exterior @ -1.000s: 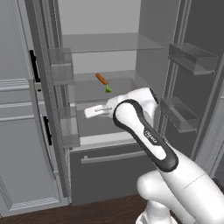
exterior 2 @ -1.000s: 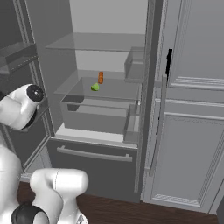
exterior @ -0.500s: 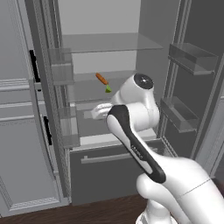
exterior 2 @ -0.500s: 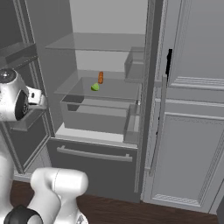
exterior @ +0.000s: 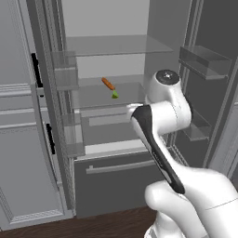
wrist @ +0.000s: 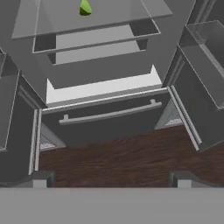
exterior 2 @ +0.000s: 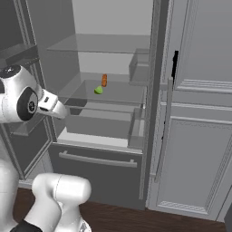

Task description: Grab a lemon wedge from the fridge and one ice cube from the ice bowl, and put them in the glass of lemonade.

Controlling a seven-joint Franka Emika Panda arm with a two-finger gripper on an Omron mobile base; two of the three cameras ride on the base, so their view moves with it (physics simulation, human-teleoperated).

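— Where is the wedge?

— The wedge [exterior: 114, 95] lies on the fridge's [exterior: 186, 28] middle glass shelf [exterior 2: 118, 94], about midway along it and back from its front edge. It is tiny and yellow-green. In my hand view it shows at the top edge [wrist: 85, 8], partly cut off by the frame. An orange stick [exterior: 108, 83] lies just behind it, toward the back wall; from the left they look close to touching, from the right [exterior 2: 104, 80] there is a small gap, so I cannot tell which.

— And your gripper?

— My gripper [wrist: 109, 177] shows as two dark fingertips [wrist: 40, 179] at the bottom of the hand view, set wide apart with nothing between them, so it is released. It hangs in front of the open fridge, pointing down at the drawer handle [wrist: 109, 113] and the dark wood floor [wrist: 127, 162]. In the left view my own forearm [exterior: 155, 139] hides the hand; in the right view the gripper [exterior 2: 50, 103] shows at the left edge.

— What else is hard to read?

— The door bins [exterior: 204, 60] are clear and blend into the grey door. Below the shelf, the crisper drawers [exterior 2: 102, 120] look empty, though their walls are half see-through.
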